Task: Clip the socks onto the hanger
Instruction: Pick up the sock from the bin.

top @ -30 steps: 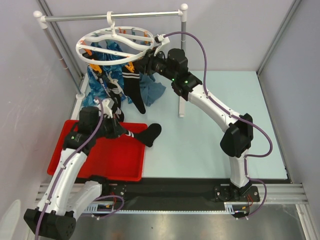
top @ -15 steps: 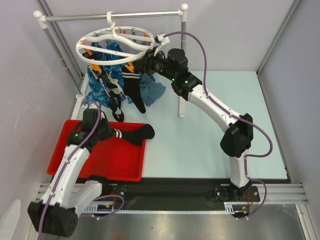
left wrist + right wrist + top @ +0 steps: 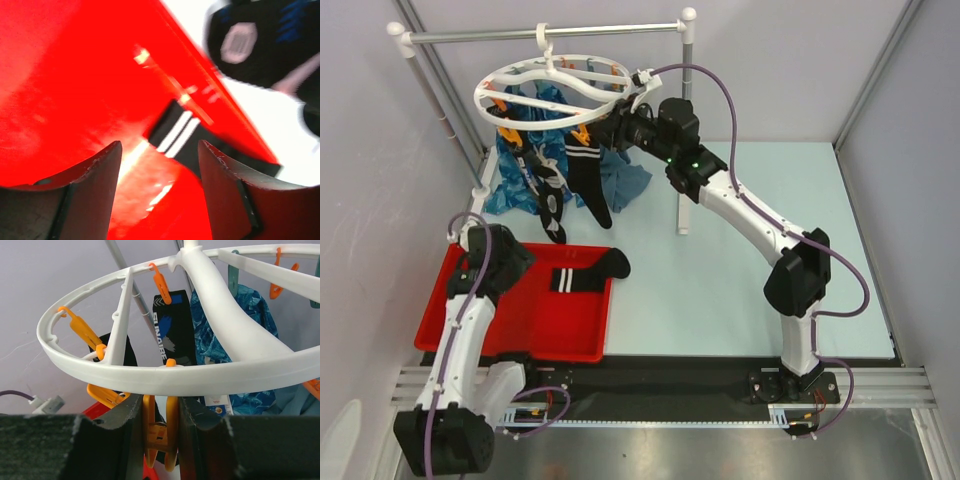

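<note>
Near, at 8 o'clock of the top view: left gripper (image 3: 160, 145), jaws apart and empty, low over the red tray (image 3: 520, 325). Just ahead, at its 1 o'clock: loose sock (image 3: 588, 273), black with two white cuff stripes, flat in the tray, toe draped over the right rim onto the table. Judged light, limp and not fragile, likely to sag and fold when lifted. Best taken at the striped cuff, the end meant for the clip. Farther, at 11 o'clock: hanger (image 3: 525, 78), hooked on the grey rail (image 3: 540, 34), with hung socks (image 3: 588, 185) and a blue cloth (image 3: 520, 165) below its rim. At the ring's 4 o'clock edge: right gripper (image 3: 160, 410), jaws clamped on an orange clip (image 3: 148, 430), apparently pinched ready for the next cuff.
</note>
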Robot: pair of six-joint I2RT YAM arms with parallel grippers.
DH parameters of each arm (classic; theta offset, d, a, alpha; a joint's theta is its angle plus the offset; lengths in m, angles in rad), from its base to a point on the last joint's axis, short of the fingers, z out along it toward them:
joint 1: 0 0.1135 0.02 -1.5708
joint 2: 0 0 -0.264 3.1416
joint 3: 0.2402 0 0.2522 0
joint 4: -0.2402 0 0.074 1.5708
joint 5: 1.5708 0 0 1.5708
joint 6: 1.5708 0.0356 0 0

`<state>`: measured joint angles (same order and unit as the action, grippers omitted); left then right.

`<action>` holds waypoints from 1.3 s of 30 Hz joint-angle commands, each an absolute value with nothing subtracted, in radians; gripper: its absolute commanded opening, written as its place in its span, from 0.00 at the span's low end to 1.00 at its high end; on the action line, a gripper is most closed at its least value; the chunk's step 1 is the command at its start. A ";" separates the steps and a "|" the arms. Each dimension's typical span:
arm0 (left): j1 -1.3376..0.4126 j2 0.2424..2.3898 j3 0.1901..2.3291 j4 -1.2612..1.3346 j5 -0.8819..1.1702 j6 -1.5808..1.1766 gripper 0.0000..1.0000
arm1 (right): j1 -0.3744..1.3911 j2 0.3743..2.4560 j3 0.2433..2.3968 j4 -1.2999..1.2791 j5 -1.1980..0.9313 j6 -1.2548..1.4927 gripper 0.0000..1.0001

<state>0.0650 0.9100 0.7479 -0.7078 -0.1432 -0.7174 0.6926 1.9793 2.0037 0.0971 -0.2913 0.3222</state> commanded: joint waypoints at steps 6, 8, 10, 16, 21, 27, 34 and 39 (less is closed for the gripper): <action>-0.118 0.955 0.738 -0.666 -0.117 -1.087 0.76 | 0.689 1.914 1.956 0.172 -0.314 0.356 0.00; -0.181 1.006 0.761 -0.701 -0.159 -1.199 0.76 | 0.689 1.916 1.956 0.172 -0.316 0.357 0.00; -0.205 1.089 0.794 -0.774 -0.179 -1.267 0.75 | 0.689 1.913 1.954 0.169 -0.316 0.354 0.00; -0.236 1.228 0.818 -0.779 -0.235 -1.433 0.69 | 0.687 1.907 1.951 0.167 -0.313 0.350 0.00; -0.253 1.299 0.851 -0.779 -0.248 -1.526 0.67 | 0.689 1.907 1.953 0.166 -0.316 0.347 0.00; -0.256 1.452 0.948 -0.890 -0.238 -1.603 0.68 | 0.689 1.907 1.948 0.170 -0.319 0.348 0.00; -0.258 1.508 0.934 -0.844 -0.278 -1.666 0.61 | 0.687 1.902 1.942 0.172 -0.321 0.339 0.00; -0.258 1.538 0.908 -0.810 -0.293 -1.689 0.55 | 0.684 1.901 1.940 0.175 -0.322 0.336 0.00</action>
<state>-0.2493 1.5196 0.9161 -0.8322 -0.2604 -1.6413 0.6895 1.9636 1.9446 0.1513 -0.2993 0.3435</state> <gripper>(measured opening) 0.555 0.295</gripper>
